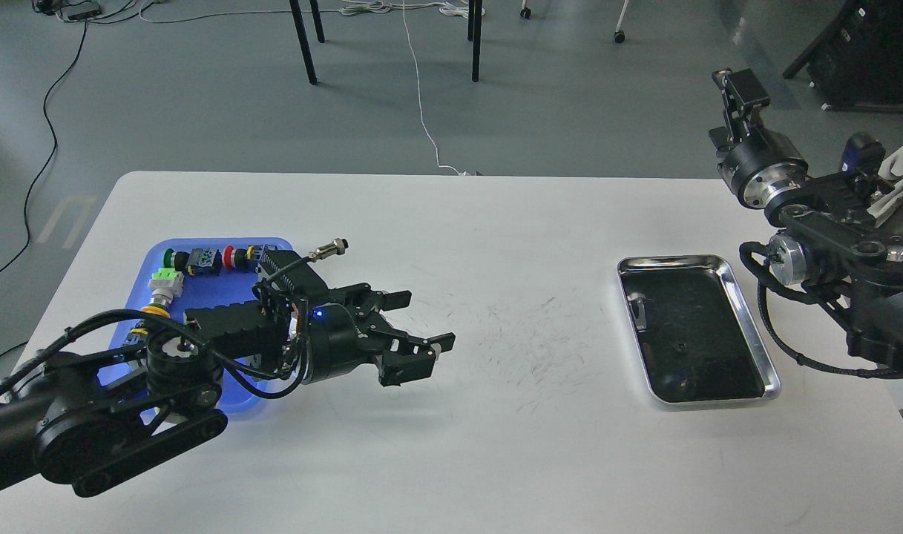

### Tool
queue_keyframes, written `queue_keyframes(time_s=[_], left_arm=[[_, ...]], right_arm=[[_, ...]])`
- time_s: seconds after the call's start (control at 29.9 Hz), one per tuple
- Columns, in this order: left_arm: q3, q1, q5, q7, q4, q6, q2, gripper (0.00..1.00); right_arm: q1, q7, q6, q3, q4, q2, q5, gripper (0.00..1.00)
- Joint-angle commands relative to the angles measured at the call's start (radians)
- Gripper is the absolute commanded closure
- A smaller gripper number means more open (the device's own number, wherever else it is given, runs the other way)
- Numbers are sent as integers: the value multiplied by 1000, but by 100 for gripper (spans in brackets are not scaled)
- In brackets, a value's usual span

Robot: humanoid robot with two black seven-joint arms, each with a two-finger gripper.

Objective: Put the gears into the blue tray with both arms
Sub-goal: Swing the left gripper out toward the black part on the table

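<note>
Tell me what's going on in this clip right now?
The left gripper is open and low over the middle of the white table, just right of the blue tray, which holds colourful switch parts. No loose gear shows beneath it; the gripper hides that spot. A small dark piece, likely a gear, lies in the silver tray. The right gripper is raised, away from the table.
</note>
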Motion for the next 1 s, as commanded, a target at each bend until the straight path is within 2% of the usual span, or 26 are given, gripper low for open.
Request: queue_keyframes(time_s=[0.0,0.1,0.23,0.4,0.53,0.67,0.87,0.97], left_arm=[[2,2,21,-47,53,4,-20,2],[2,3,41,-91,82,17,-27,3],[5,5,104,-185,113,54,-32,5],[3,-14,138,-260,133,54,-15,5],[2,-35,133,-265,139,54,-18,5],[-14,-40,101,-289,182,70,-23,5],[-11,-67,-140,-298,289,88,-50,2],[5,-83,-140,-318,294,93,-57,2]], right_arm=[[-1,-2,-4,17,-39,0,1,4],[-8,2,-2,18,-56,2,1,4],[-14,3,2,18,-53,0,1,4],[-14,5,5,16,-53,0,0,4],[-18,5,5,16,-54,8,0,4],[-13,5,5,17,-54,11,0,4],[-16,5,1,53,-59,7,1,4],[-18,6,1,53,-64,8,0,4]])
